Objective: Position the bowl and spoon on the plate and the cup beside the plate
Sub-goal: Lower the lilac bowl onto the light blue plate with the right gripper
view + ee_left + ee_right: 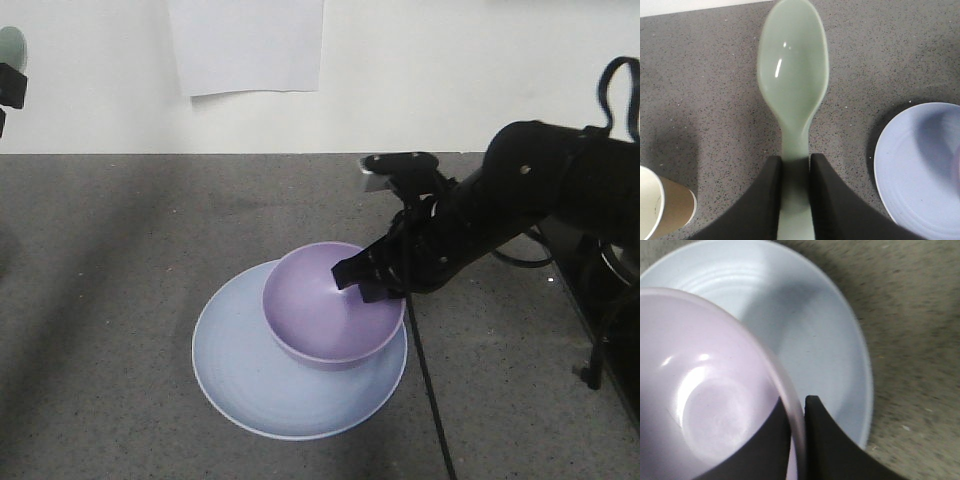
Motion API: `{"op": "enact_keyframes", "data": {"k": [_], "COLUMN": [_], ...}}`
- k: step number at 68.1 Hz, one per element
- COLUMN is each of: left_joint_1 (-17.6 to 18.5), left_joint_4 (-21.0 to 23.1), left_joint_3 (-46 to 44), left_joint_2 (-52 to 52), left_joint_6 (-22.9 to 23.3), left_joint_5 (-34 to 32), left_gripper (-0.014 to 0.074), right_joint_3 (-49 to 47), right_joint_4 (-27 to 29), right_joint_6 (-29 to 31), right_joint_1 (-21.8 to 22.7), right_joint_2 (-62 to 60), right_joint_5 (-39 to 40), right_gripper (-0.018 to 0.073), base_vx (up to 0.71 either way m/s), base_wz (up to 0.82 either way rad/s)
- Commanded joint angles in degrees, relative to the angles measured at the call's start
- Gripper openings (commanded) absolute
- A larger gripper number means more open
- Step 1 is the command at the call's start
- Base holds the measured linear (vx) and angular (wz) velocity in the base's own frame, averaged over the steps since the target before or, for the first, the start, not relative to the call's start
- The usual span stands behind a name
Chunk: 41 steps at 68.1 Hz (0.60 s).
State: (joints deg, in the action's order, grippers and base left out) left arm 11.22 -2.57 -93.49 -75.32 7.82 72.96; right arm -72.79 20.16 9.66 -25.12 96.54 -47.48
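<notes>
The lavender bowl (320,310) sits over the back right part of the pale blue plate (250,385). My right gripper (368,280) is shut on the bowl's right rim, one finger inside and one outside, as the right wrist view shows: bowl (705,390), plate (810,325), gripper (797,407). I cannot tell whether the bowl rests on the plate. My left gripper (795,161) is shut on the handle of the mint-green spoon (792,75), held above the table. The brown paper cup (665,207) stands at the lower left of the left wrist view, the plate (925,170) at its right.
The dark grey speckled table (120,260) ends at a white wall (420,70) with a paper sheet on it. My right arm's cable (430,390) trails over the table to the front edge. The left gripper (8,85) with the spoon (10,45) shows at the far left edge.
</notes>
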Motion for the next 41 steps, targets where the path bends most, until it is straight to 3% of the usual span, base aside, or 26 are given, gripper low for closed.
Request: {"op": "enact_keyframes", "data": {"k": [1, 41], "left_joint_1": [0.2, 0.2], "left_joint_4": [-0.1, 0.0], "left_joint_3": [-1.4, -1.4], "left_joint_2": [1.4, 1.4], "left_joint_6": [0.5, 0.5], "left_joint_5": [-1.4, -1.4], "left_gripper": [-0.0006, -0.0006], "right_joint_3": [-1.5, -1.5], "right_joint_4": [1.3, 4.3], "right_joint_6": [0.2, 0.6], "right_joint_1": [-1.5, -2.0], "right_joint_2": [-0.7, 1.6], "right_joint_5": [3.4, 7.0], "right_gripper": [-0.0004, 0.0003], "base_vx": [0.00, 0.00], "base_wz": [0.00, 0.00]}}
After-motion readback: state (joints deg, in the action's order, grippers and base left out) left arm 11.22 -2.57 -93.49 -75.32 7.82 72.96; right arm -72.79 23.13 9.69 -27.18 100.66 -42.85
